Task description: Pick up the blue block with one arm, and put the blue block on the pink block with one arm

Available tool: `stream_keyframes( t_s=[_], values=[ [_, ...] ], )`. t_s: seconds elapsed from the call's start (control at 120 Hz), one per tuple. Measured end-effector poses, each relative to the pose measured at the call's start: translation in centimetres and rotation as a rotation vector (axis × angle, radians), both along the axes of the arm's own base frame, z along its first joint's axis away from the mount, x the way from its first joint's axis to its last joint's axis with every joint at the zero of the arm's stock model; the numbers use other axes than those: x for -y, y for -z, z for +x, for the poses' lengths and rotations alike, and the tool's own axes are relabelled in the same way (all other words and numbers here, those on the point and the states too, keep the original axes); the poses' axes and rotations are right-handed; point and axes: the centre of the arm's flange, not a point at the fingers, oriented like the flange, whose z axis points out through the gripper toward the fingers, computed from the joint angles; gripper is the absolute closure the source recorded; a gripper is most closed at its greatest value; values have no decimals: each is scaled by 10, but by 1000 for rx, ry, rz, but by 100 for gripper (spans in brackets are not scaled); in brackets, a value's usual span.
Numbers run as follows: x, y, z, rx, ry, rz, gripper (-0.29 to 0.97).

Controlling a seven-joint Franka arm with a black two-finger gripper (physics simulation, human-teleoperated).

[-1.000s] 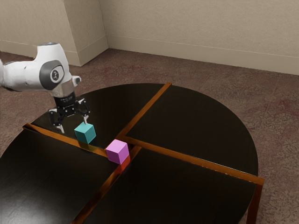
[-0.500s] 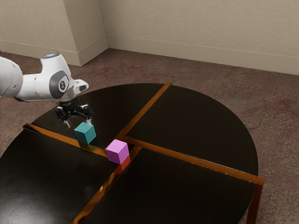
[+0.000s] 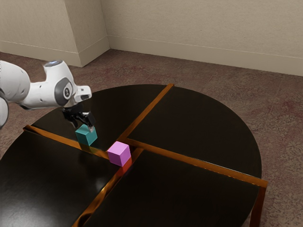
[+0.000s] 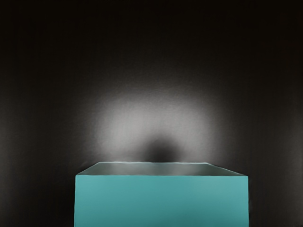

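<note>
The blue block (image 3: 86,135), teal in colour, stands on the black round table (image 3: 203,123) against an orange inlay strip. My gripper (image 3: 83,123) hangs just above and slightly behind its top, open, fingers pointing down and holding nothing. The wrist view has the blue block (image 4: 161,201) close under my hand, its top face and one side showing. A short way toward the exterior view's right, the pink block (image 3: 119,153) sits at the crossing of the strips, apart from the blue one.
Orange strips (image 3: 189,161) split the tabletop into quarters. A brown carpet floor (image 3: 265,94) and beige walls surround the table. The white arm (image 3: 33,90) comes in from the exterior view's left.
My hand has turned about its axis and shifted toward the exterior view's right and down, ending over the blue block. Both blocks stay where they were.
</note>
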Motion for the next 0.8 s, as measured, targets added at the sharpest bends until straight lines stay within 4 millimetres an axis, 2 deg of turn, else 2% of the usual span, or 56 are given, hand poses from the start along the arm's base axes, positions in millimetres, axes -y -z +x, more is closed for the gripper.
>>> stream_keyframes(
  t_s=[0.167, 0.5, 0.683, 0.8],
  values=[
    [2, 4, 0, 18, 48, -16, 0],
    [4, 36, -2, -9, 107, -36, 0],
    [9, 31, 2, 13, 142, -17, 28],
    [9, 27, 4, 32, 154, 2, 34]
  ],
)
